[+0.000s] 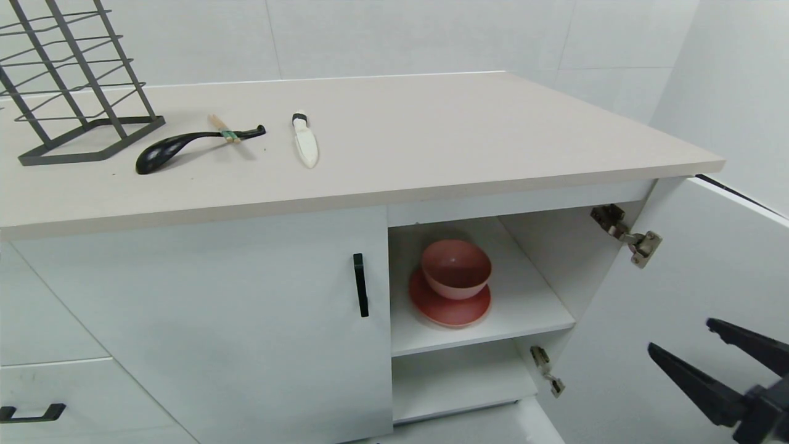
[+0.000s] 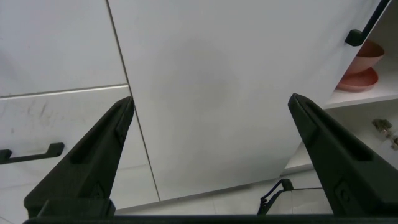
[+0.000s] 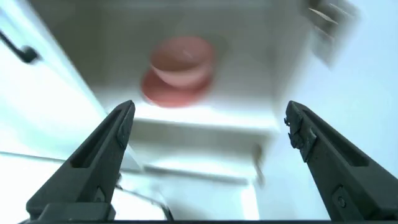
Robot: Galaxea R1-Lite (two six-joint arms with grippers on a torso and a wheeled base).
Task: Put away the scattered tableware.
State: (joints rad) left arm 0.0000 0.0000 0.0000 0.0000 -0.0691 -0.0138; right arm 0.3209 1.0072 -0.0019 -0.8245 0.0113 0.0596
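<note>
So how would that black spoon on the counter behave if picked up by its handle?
The black spoon looks rigid and probably light. Its glossy, curved handle may slip or pivot in a pinch. It crosses the chopsticks, so pushing it would likely shift them too.

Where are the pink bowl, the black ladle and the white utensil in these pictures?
pink bowl (image 1: 456, 269): head view, on its inner hollow.
black ladle (image 1: 157, 154): head view, on its scoop.
white utensil (image 1: 306, 148): head view, on its broad end.
</note>
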